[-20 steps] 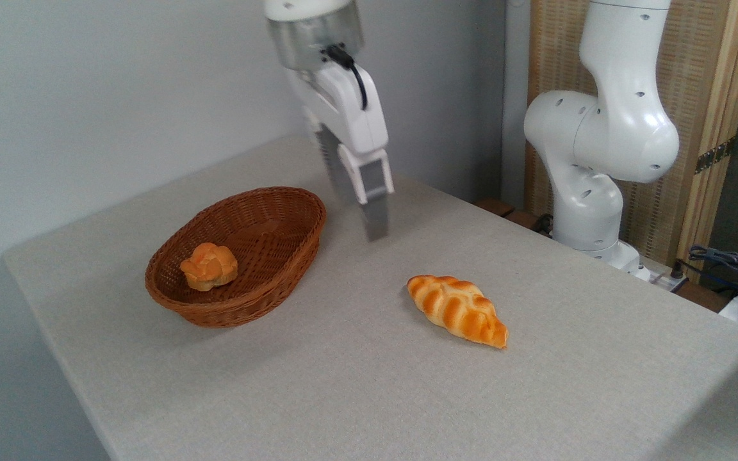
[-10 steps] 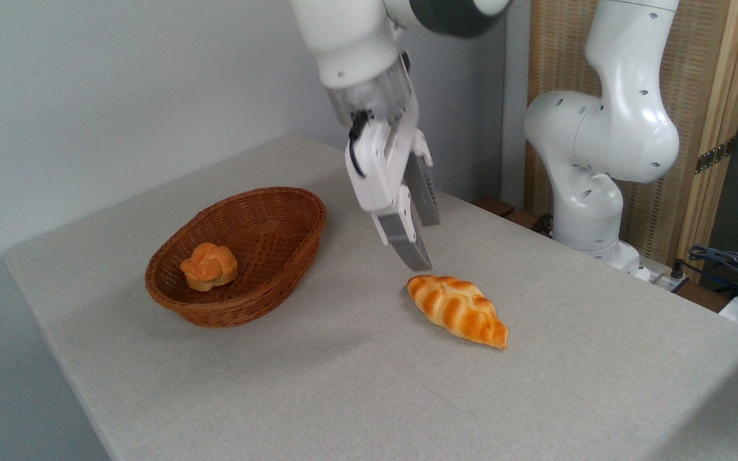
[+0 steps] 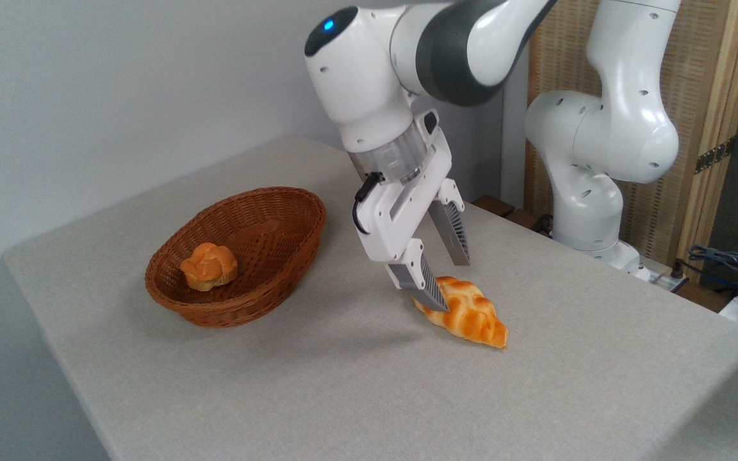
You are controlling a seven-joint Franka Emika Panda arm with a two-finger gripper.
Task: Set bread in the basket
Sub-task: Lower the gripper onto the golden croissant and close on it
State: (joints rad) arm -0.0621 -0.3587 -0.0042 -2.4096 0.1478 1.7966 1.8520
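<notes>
Grey cloth-covered table, 1 unit, bearing all items below. White robot arm, 1 unit, reaching down from upper right. Gripper: fingers spread apart, tilted, straddling the left end of the bread; near finger overlaps the loaf's front edge, far finger stands behind and above it; contact cannot be confirmed. Basket: reddish-brown oval wicker, at left, well apart from the loaf. Bread: braided, golden-orange, lying on the table right of the basket. Bun: small, round, orange, inside the basket.
</notes>
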